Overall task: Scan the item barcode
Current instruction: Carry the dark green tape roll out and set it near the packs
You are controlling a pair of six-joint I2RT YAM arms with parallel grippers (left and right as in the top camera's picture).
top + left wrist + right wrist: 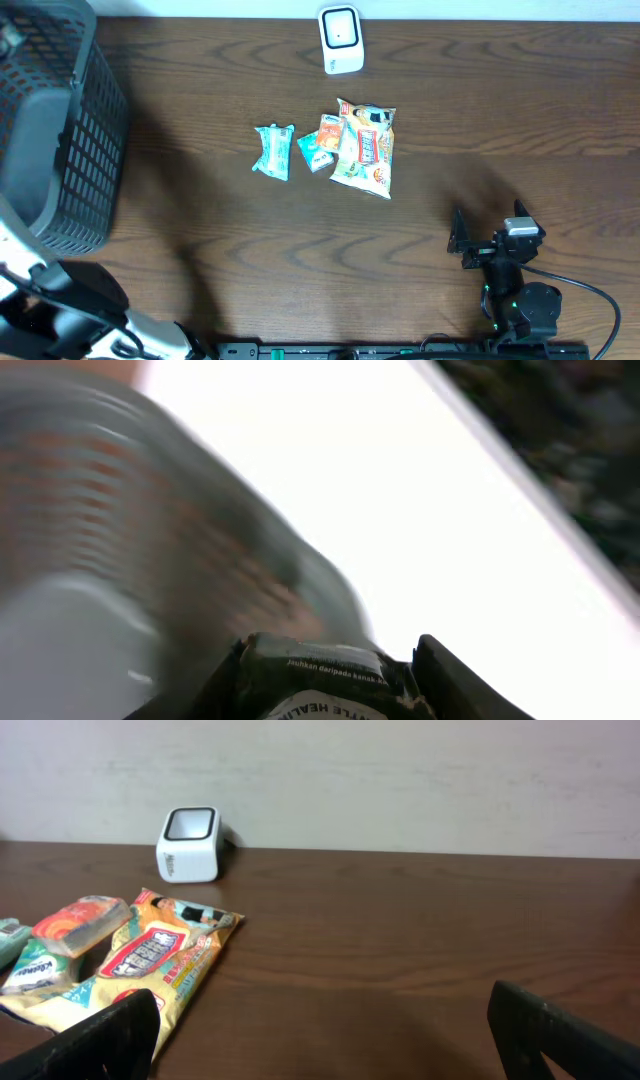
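The dark brown wooden surface point(500, 120) stretches open to the right of the white box scanner point(341, 40), which stands at its far edge. A dark grey plastic mesh basket point(90, 160) fills the edge far left of the scanner. A yellow printed snack bag point(367, 150) lies just in front. The right hand point(320, 1005) gapes wide; the left hand point(332, 672) clamps a small dark printed packet point(310, 658).

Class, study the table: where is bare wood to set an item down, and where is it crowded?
Free: the tabletop right of the snack bag, from the scanner down to the right gripper; also the strip between the basket and the tissue pack. Crowded: the bunch from tissue pack to snack bag, below the scanner.
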